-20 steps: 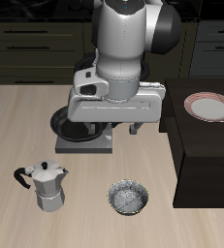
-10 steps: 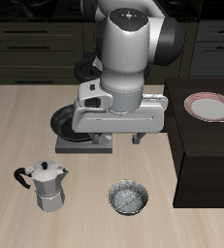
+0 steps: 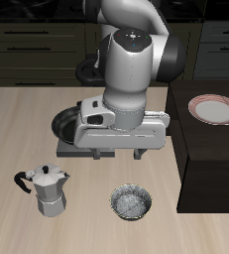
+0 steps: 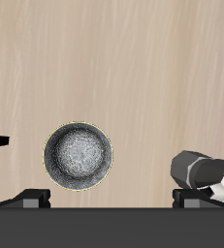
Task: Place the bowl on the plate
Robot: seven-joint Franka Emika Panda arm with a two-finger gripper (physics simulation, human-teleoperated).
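The bowl [image 3: 132,202] is small, round, silver-grey with a speckled inside, and stands on the table near its front edge. It also shows in the wrist view [image 4: 78,156], below the hand. The plate [image 3: 214,109], white with a reddish-pink rim, lies on a dark raised box. My gripper [image 3: 117,156] hangs above the table, just behind the bowl and higher than it. Its fingers [image 4: 33,197] stand wide apart with nothing between them, so it is open and empty.
A black frying pan [image 3: 66,126] sits on a burner behind the gripper, partly hidden by the arm. A metal moka pot [image 3: 49,189] stands beside the bowl and also shows in the wrist view [image 4: 203,170]. The dark box [image 3: 200,159] rises beside the bowl.
The arm has moved toward the table's front edge and lower, bringing the open gripper closer to the bowl. Bowl, plate and moka pot have not moved.
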